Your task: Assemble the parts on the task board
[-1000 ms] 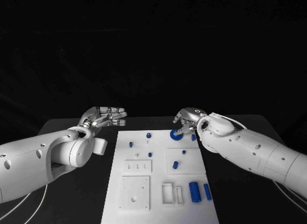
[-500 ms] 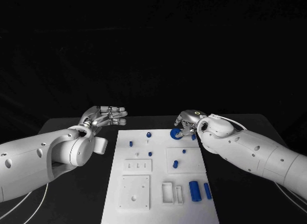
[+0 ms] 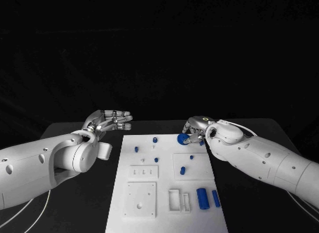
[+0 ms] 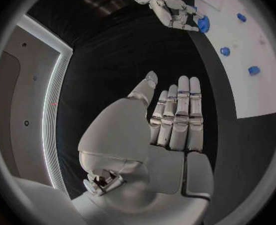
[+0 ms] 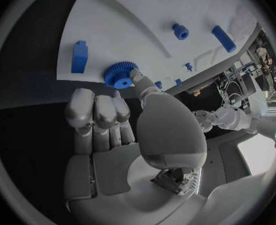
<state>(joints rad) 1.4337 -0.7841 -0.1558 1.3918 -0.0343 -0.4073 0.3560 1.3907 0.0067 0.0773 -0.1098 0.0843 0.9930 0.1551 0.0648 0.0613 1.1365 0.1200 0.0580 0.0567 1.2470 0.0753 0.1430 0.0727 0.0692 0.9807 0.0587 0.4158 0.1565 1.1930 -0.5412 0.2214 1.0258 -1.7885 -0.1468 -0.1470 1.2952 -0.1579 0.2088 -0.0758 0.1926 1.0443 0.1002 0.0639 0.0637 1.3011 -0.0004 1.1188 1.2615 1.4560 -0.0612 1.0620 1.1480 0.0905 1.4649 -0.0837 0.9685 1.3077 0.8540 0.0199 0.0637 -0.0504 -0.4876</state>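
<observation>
The white task board [image 3: 166, 221] lies lengthwise in the middle of the black table. My right hand [image 3: 195, 127] is at its far right corner and pinches a blue gear [image 3: 181, 140] between thumb tip and curled fingers. The right wrist view has the thumb on the gear [image 5: 120, 75] at the board's edge [image 5: 144, 25]. My left hand [image 3: 109, 120] hovers off the far left corner, flat and holding nothing, with its fingers [image 4: 178, 115] stretched out. Small blue pegs [image 3: 154, 140] stand on the far half of the board.
Two long blue cylinders [image 3: 202, 198] lie at the board's near right. White plates with holes [image 3: 140, 199] and a white slotted block [image 3: 175, 201] sit on its near half. Black table [image 3: 257, 145] shows on both sides.
My right hand has settled slightly lower over the gear, which stays at the same spot. The left hand has not moved.
</observation>
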